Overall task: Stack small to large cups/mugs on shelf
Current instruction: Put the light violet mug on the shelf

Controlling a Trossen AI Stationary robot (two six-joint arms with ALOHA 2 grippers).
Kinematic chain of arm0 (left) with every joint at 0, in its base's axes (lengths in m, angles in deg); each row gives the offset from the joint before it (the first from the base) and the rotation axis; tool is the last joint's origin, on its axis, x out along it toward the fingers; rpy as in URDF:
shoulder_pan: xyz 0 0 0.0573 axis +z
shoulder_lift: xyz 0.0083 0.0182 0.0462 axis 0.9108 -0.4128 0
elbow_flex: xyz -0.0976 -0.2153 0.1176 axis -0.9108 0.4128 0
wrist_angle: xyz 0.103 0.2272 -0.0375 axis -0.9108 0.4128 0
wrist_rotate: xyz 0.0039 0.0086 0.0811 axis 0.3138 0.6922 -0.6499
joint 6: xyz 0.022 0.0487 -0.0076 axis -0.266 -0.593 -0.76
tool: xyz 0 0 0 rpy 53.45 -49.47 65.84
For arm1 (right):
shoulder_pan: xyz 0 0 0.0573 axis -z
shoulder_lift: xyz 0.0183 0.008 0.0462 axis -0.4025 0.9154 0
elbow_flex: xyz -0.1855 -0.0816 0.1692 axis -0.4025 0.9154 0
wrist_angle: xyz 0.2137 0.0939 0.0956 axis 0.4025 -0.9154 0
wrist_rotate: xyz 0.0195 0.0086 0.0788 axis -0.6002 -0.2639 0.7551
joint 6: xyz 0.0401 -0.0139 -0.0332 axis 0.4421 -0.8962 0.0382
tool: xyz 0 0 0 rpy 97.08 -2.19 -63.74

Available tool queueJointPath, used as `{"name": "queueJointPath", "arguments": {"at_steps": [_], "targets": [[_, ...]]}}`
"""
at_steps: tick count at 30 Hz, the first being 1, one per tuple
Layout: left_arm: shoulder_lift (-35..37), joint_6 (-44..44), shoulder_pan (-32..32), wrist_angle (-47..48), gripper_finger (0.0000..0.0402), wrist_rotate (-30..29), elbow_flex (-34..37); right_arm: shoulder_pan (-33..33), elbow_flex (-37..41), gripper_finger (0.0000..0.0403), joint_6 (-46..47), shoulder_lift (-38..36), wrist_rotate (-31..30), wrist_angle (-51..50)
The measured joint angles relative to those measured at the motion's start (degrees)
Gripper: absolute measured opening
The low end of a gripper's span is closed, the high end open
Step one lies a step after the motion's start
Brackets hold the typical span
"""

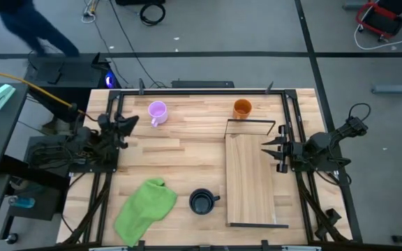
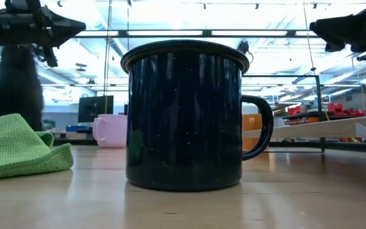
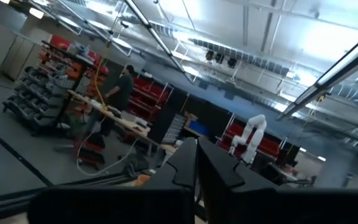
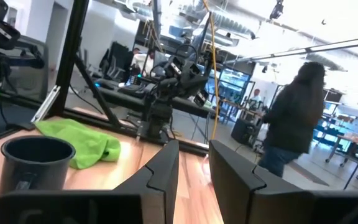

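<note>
Purple, orange and black mugs all sit on the wood table, and none is on the shelf. The light purple mug (image 1: 157, 111) stands near the back edge on the left side. The orange mug (image 1: 242, 108) stands near the back edge too, just behind the shelf's (image 1: 250, 178) far end. The black mug (image 1: 202, 201) is the biggest one, and it stands near the front, just left of the shelf, with its handle pointing at the shelf. The shelf is a long light-wood board with thin black wire at both ends, lying on the right side of the table. A green cloth (image 1: 145, 209) lies crumpled to the left of the black mug. The left gripper (image 1: 129, 124) is moving at the left edge with its fingers close together. The right gripper (image 1: 269, 148) waits over the shelf's right edge with its fingers a little apart, holding nothing. A person (image 4: 293, 121) in dark clothes stands in the room behind.
</note>
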Motion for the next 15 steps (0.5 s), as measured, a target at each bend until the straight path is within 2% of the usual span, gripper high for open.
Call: {"name": "queueJointPath", "arguments": {"at_steps": [5,9,15], "targets": [[0.02,-2.76,0.0,-2.22,0.0012,0.19,-0.29,0.0,0.0,0.0097,0.0,0.01,0.0,-0.03],[-0.03,-7.36,0.0,-0.28,0.0016,0.22,-2.62,0.0,0.0,0.0097,0.0,0.01,0.02,-0.03],[-0.36,-12.81,0.0,10.41,0.0014,-0.09,-11.14,0.0,0.0,0.0097,0.02,0.0,0.02,-0.05]]}}
